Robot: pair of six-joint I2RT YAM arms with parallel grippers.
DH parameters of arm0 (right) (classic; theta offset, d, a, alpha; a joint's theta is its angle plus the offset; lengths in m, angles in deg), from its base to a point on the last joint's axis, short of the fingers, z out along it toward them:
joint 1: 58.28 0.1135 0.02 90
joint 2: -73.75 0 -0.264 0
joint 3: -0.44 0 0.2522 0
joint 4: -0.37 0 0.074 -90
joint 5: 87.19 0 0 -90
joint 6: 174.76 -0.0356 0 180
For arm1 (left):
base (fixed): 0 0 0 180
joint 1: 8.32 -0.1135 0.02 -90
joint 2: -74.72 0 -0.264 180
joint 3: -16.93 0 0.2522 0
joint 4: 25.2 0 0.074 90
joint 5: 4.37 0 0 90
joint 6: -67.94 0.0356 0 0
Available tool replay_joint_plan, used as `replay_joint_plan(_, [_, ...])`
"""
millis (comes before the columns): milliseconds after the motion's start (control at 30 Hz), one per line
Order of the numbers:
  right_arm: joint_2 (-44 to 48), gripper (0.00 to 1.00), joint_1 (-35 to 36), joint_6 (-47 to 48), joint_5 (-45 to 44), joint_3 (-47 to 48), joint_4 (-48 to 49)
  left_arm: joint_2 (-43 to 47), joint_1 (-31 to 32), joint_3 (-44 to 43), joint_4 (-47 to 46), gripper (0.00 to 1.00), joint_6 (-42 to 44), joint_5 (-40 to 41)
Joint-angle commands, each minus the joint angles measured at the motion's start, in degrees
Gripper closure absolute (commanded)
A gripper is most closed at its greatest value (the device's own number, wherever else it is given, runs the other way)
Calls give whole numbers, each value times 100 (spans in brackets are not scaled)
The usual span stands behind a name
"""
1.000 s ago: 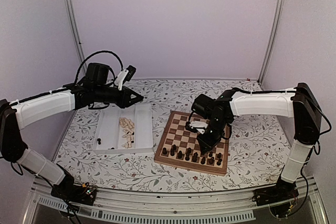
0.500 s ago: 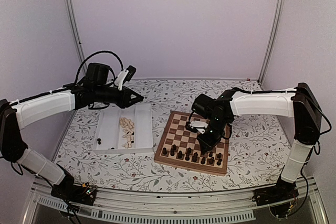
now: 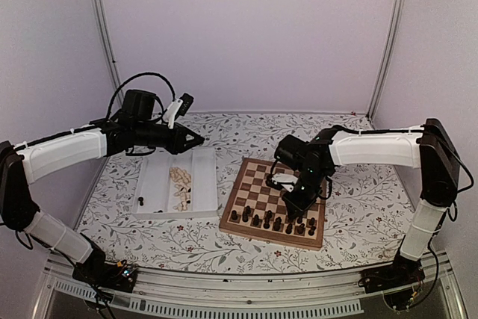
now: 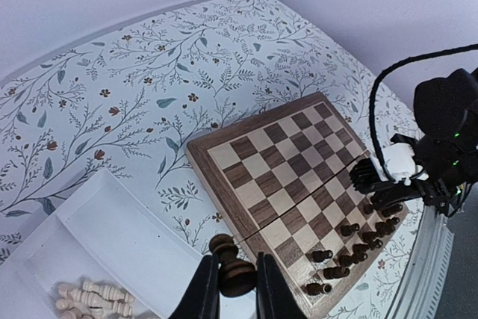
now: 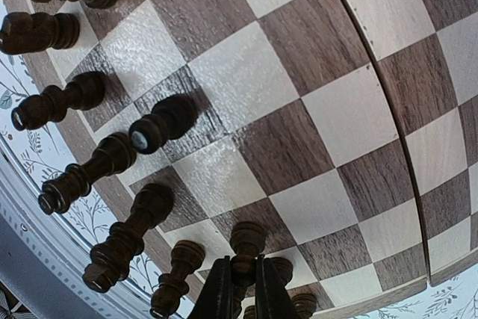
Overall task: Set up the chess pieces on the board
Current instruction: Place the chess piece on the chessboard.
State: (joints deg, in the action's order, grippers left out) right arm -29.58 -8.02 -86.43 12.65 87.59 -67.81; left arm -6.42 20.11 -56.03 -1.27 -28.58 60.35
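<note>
While the right arm arches over the board [image 3: 258,177] with its wrist bent steeply down, the right gripper [image 3: 293,209] is closed on a dark piece [image 5: 247,244] at the board's near edge, among the other dark pieces [image 3: 256,220] standing there. Left of the board, the left arm stretches level above the white tray [image 3: 153,177]. The left gripper [image 3: 196,140] pinches a second dark piece [image 4: 235,274] in the air.
</note>
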Motion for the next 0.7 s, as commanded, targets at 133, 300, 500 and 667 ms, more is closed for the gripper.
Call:
replay_joint_plan(133, [64, 86, 28, -36, 28, -116, 56, -111, -69, -65, -34, 94, -46, -109])
replay_joint_plan(300, [167, 77, 24, -90, 17, 81, 88, -112, -66, -65, -49, 94, -49, -127])
replay_joint_plan(500, [758, 64, -69, -146, -241, 646, 119, -34, -65, 134, -631, 94, -441, -849])
replay_joint_plan(667, [1768, 63, -673, -416, -1, 159, 1655, 174, 28, 465, -2092, 94, -1440, -1628])
